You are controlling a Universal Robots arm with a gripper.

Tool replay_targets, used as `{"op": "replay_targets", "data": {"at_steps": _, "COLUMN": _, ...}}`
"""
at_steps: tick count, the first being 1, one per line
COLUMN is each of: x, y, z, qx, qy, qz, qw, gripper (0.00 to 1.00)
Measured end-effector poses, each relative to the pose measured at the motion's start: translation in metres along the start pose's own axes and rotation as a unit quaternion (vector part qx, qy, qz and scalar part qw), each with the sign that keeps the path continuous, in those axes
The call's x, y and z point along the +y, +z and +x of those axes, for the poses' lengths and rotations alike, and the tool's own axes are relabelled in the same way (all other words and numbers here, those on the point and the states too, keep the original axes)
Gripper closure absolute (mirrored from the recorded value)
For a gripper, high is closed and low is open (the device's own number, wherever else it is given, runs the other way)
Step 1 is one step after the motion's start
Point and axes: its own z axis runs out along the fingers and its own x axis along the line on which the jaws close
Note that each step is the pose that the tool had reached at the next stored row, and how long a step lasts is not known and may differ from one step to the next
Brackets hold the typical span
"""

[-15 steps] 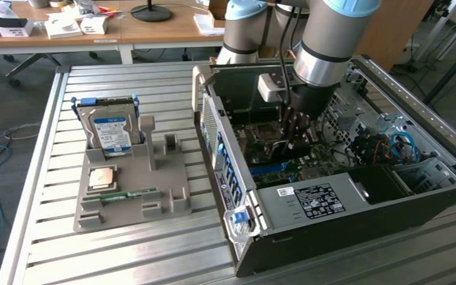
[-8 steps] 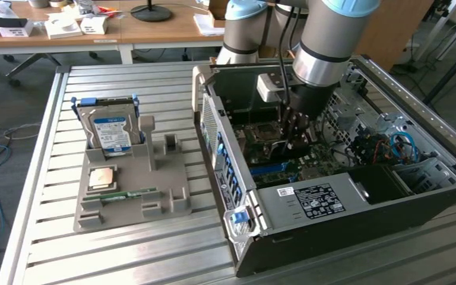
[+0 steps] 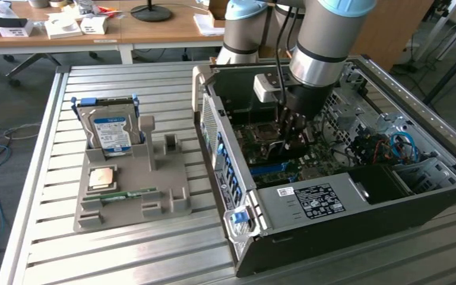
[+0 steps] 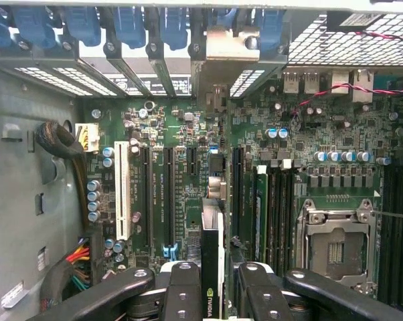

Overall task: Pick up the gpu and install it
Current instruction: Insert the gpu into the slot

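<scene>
Scanning from the exterior view's left: a grey fixture [image 3: 168, 199] on the slatted metal surface [image 3: 133, 261] carries an upright hard drive [image 3: 111, 132], a processor chip [image 3: 101, 178] lying flat and a memory stick [image 3: 129, 195]. To the right lies the open computer case [image 3: 323, 205]. My hand [image 3: 294, 141] is down inside it over the motherboard [image 4: 181, 134], fingers [image 4: 181, 284] partly closed and clamped on the gpu [image 4: 213, 257], held edge-on in line with the expansion slots [image 4: 158, 194]. Just left of my hand sits the CPU socket [image 4: 335, 247]. Whether the card is seated I cannot tell.
</scene>
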Motion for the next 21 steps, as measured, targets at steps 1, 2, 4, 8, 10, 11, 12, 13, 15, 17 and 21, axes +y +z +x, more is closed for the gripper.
{"op": "replay_targets", "data": {"at_steps": 1, "x": 0.0000, "y": 0.0001, "z": 0.0001, "qx": 0.0000, "qy": 0.000, "qz": 0.0000, "qw": 1.0000, "gripper": 0.74}}
{"op": "replay_targets", "data": {"at_steps": 2, "x": 0.0001, "y": 0.0009, "z": 0.0001, "qx": 0.0000, "qy": 0.000, "qz": 0.0000, "qw": 1.0000, "gripper": 0.74}}
{"op": "replay_targets", "data": {"at_steps": 4, "x": 0.0004, "y": 0.0025, "z": 0.0001, "qx": 0.0000, "qy": 0.000, "qz": 0.0000, "qw": 1.0000, "gripper": 0.74}}
{"op": "replay_targets", "data": {"at_steps": 8, "x": 0.0008, "y": 0.0033, "z": 0.0001, "qx": 0.0001, "qy": 0.000, "qz": -0.0001, "qw": 1.0000, "gripper": 0.74}}
{"op": "replay_targets", "data": {"at_steps": 10, "x": 0.0019, "y": 0.0034, "z": 0.0001, "qx": 0.0000, "qy": 0.000, "qz": 0.0000, "qw": 1.0000, "gripper": 0.74}}
{"op": "replay_targets", "data": {"at_steps": 11, "x": 0.0025, "y": 0.0034, "z": 0.0001, "qx": 0.0000, "qy": 0.000, "qz": 0.0000, "qw": 1.0000, "gripper": 0.74}}
{"op": "replay_targets", "data": {"at_steps": 12, "x": 0.0033, "y": 0.0035, "z": 0.0001, "qx": 0.0000, "qy": 0.000, "qz": 0.0000, "qw": 1.0000, "gripper": 0.74}}
{"op": "replay_targets", "data": {"at_steps": 13, "x": 0.0037, "y": 0.0035, "z": 0.0002, "qx": 0.0000, "qy": 0.000, "qz": 0.0000, "qw": 1.0000, "gripper": 0.74}}
{"op": "replay_targets", "data": {"at_steps": 15, "x": 0.0044, "y": 0.0036, "z": 0.0002, "qx": 0.0000, "qy": 0.000, "qz": 0.0000, "qw": 1.0000, "gripper": 0.74}}
{"op": "replay_targets", "data": {"at_steps": 17, "x": 0.0055, "y": 0.0042, "z": 0.0003, "qx": 0.0000, "qy": 0.000, "qz": 0.0000, "qw": 1.0000, "gripper": 0.74}}
{"op": "replay_targets", "data": {"at_steps": 21, "x": 0.0061, "y": 0.0054, "z": 0.0003, "qx": 0.0001, "qy": 0.000, "qz": -0.0001, "qw": 1.0000, "gripper": 0.74}}
